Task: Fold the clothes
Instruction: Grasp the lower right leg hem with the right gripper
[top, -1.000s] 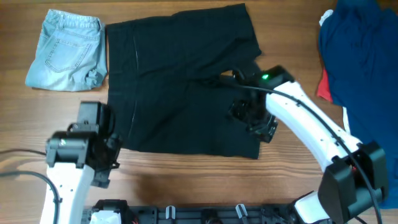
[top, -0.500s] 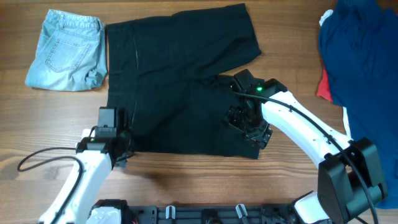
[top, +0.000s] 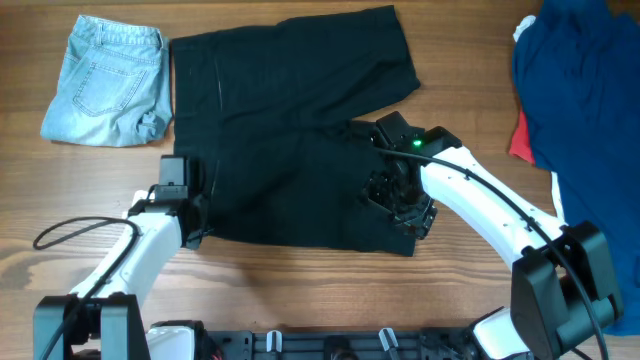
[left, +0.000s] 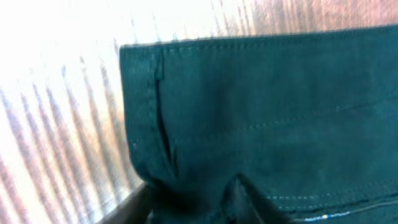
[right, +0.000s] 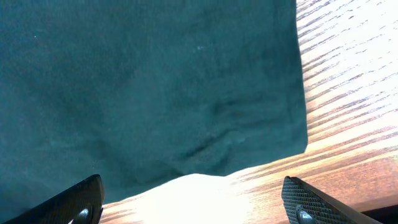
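**Pincers at the near corners of the black shorts**

Left pincer (left: 196, 205) sits at the near-left corner of the black shorts (top: 290, 130), right at the waistband end. In the left wrist view its two dark fingers (left: 249, 200) stand somewhat apart, and the edge of the cloth lies between them. Whether they are pinching the cloth cannot be told from these views.

The right pincer (right: 194, 202) is spread wide, with one finger at each lower corner of the right wrist view and nothing held between them. It hovers over the near leg of the shorts, close to the hem corner, where the cloth edge meets the bare wood of the table (top: 300, 280).

The shorts lie spread flat in the middle of the table, with the waistband to the left and the two legs pointing right.

A folded pair of light-blue denim shorts (top: 105, 80) lies just beside the far-left corner of the black pair. A dark blue garment (top: 580, 90) with a bit of red cloth (top: 520, 140) beside it lies at the right edge, well apart.
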